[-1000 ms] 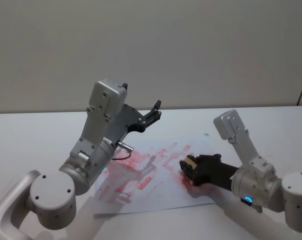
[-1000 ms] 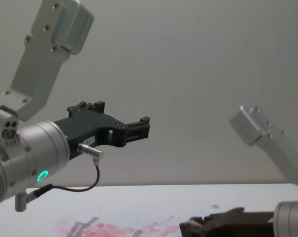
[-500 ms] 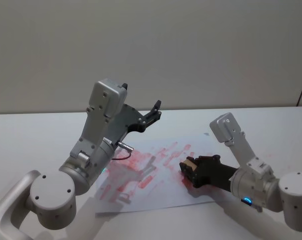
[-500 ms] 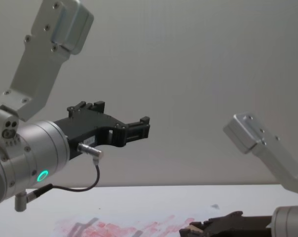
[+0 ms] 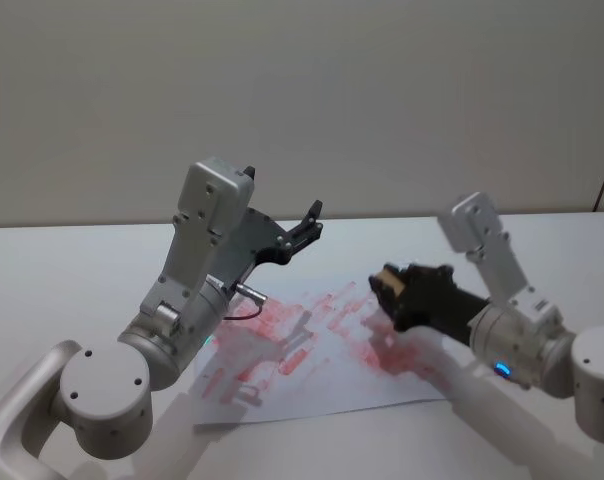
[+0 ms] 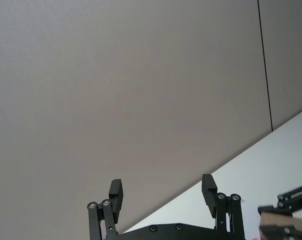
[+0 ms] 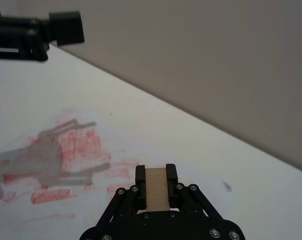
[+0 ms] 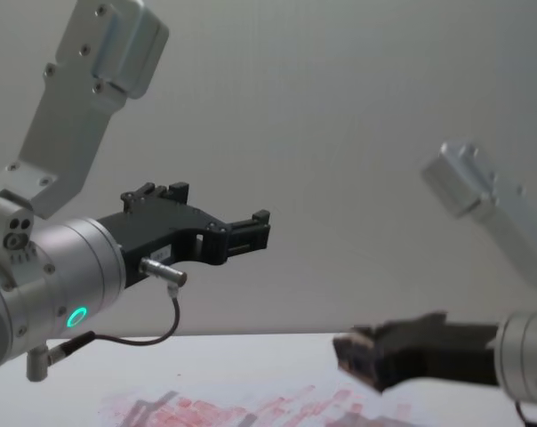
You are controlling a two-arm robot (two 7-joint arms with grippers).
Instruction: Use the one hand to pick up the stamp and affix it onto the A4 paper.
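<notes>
right gripper (image 7: 156,176) grips the stamp (image 7: 156,194) between both fingers, raised over the a4 paper (image 7: 76,145) with red prints. left gripper (image 7: 41,30) sits farther off.

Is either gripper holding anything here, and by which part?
The right gripper grips the stamp by its two opposite sides, above the A4 paper. The left gripper is open and empty.

Plain grey-beige matte wall (image 5: 382,90) across the back, with one thin dark vertical seam (image 6: 264,65) (seen from the left wrist). Flat white tabletop (image 5: 72,260) meets the wall in a straight line. Light even and diffuse; soft grey shadows on the tabletop.
</notes>
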